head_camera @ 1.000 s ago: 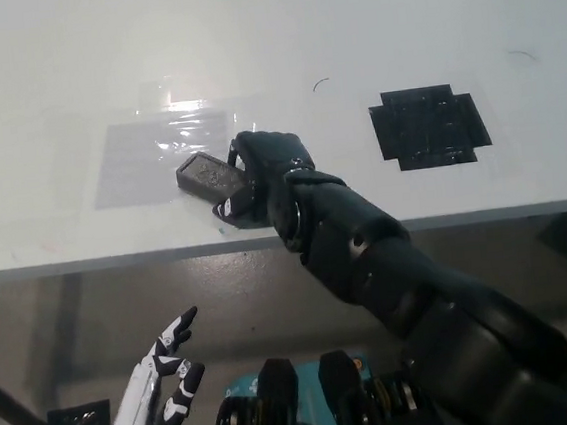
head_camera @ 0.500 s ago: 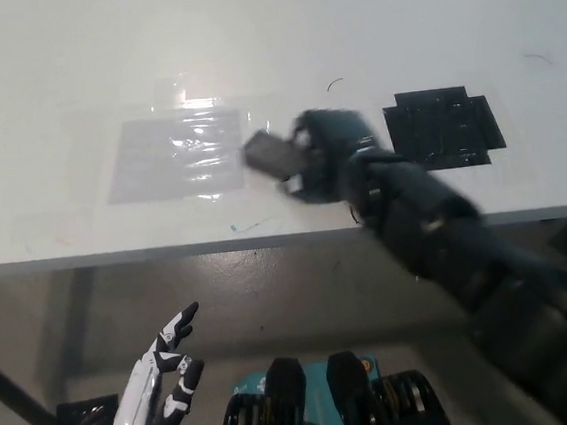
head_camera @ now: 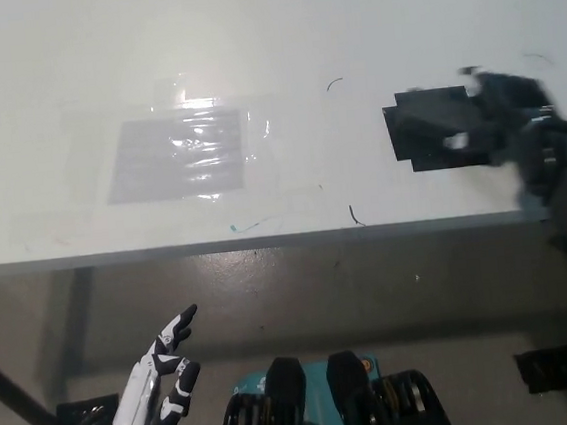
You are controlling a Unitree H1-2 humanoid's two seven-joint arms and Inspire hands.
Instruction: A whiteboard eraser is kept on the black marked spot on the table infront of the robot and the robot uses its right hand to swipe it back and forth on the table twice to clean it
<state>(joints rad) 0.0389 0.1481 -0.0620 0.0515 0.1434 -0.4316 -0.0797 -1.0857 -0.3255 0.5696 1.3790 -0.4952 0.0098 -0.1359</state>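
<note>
White worktop (head_camera: 246, 35) across the upper frame, with a shiny clear film patch (head_camera: 179, 154) at upper left and the black marked spot (head_camera: 434, 130) at right. Black right hand (head_camera: 510, 115) at the right edge, motion-blurred over that spot, seemingly clamped on the eraser (head_camera: 436, 109), a dark block lying on the mark; white left hand (head_camera: 160, 390) idle at lower left below the worktop edge, fingers apart. Probably light, stiff and easy-sliding, best pinched across the long sides with downward pressure.
</note>
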